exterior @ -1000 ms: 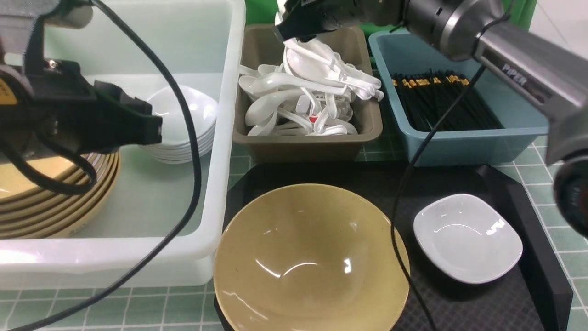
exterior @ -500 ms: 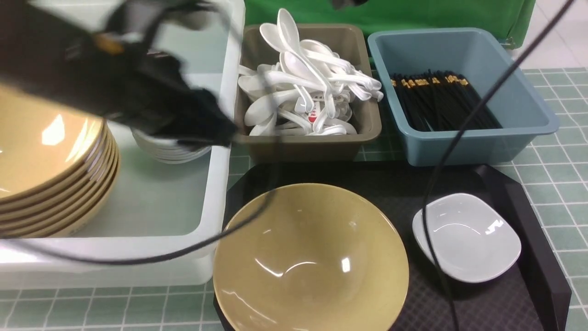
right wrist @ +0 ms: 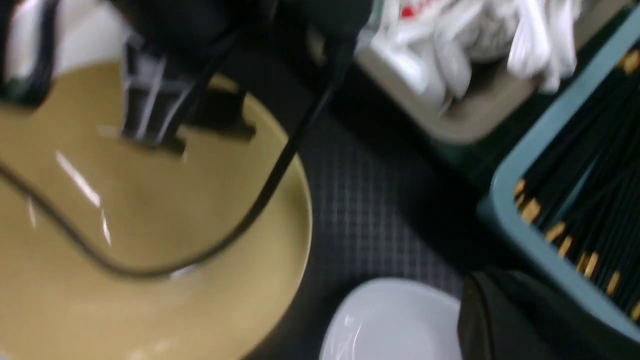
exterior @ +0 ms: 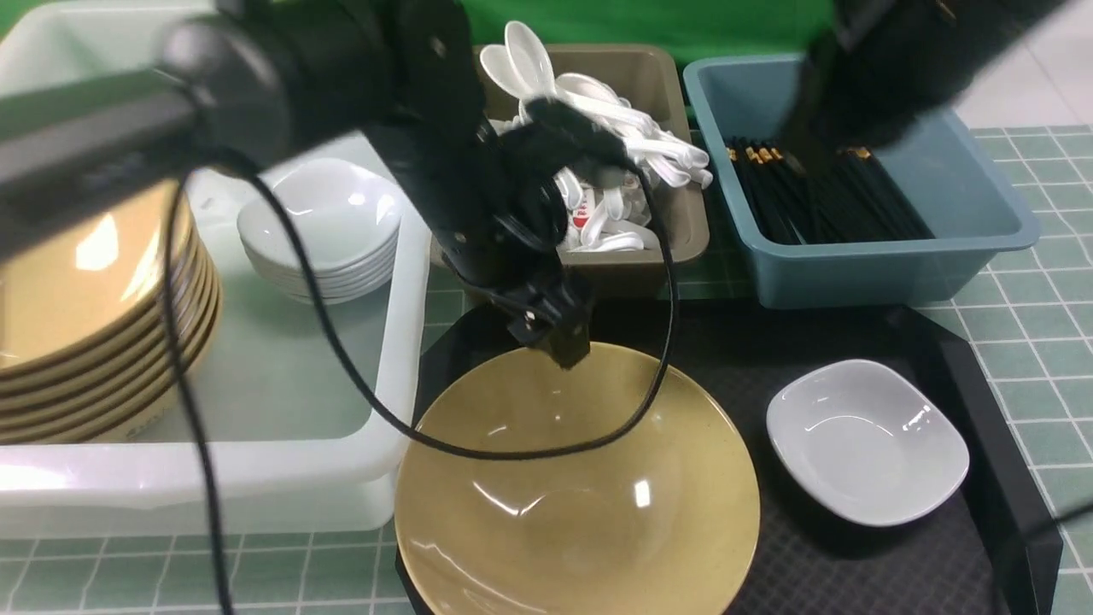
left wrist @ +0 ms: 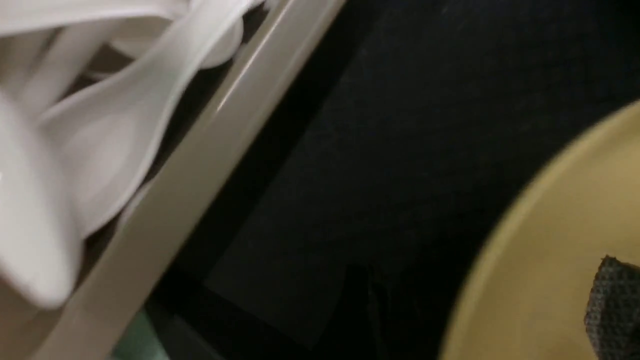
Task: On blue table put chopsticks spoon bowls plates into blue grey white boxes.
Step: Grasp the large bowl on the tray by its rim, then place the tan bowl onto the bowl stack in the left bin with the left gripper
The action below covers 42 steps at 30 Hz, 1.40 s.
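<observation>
A tan bowl (exterior: 581, 495) and a small white plate (exterior: 867, 440) sit on a black tray (exterior: 854, 564). My left gripper (exterior: 555, 333) hangs open and empty just over the bowl's far rim, and one of its pads (left wrist: 615, 310) shows above the tan surface. My right arm (exterior: 888, 77) is a blur over the blue box (exterior: 939, 248), which holds black chopsticks (exterior: 854, 205). My right gripper (right wrist: 480, 310) is shut and holds nothing. Spoons (exterior: 598, 111) fill the grey box (exterior: 649, 85). In the white box (exterior: 256, 478) are stacked bowls (exterior: 85, 325) and plates (exterior: 320, 222).
The black tray lies on the tiled blue table (exterior: 1050, 342), in front of the grey and blue boxes. A black cable (exterior: 512, 448) from my left arm droops across the tan bowl. The white box's near wall stands close beside the bowl.
My left arm has swung right from over the white box to the tan bowl's far rim, and its jaws have opened. My right arm has gone from the grey box to over the blue box.
</observation>
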Each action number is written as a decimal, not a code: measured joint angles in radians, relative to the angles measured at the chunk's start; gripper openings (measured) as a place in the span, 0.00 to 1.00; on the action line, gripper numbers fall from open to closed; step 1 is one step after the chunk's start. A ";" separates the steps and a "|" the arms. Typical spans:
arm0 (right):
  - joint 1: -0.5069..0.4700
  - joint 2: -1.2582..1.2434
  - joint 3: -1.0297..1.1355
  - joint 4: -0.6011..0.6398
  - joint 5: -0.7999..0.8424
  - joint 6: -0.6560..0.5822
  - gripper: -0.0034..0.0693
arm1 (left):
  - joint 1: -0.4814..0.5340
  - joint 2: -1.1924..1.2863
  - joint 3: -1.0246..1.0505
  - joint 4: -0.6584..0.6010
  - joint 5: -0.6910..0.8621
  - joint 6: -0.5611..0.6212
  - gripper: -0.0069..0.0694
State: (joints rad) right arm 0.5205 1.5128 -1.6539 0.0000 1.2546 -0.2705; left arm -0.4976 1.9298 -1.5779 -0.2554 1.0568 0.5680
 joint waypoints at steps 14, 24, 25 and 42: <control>0.001 -0.049 0.074 0.000 -0.044 -0.018 0.10 | -0.079 0.076 -0.005 0.089 0.085 -0.021 0.25; 0.123 -0.049 -0.068 0.000 -0.009 -0.059 0.10 | -0.049 -0.199 -0.009 0.136 0.055 -0.207 0.10; 0.154 -0.049 -0.091 0.000 -0.014 -0.073 0.10 | -0.030 -0.249 -0.009 0.125 0.055 -0.229 0.10; 0.456 0.079 -0.257 0.000 -0.069 -0.179 0.10 | 1.051 -0.702 0.261 -0.194 0.030 -0.342 0.10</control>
State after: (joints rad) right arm 0.9769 1.5914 -1.9105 0.0000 1.1857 -0.4495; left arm 0.5534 1.2282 -1.3169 -0.4491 1.0871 0.2264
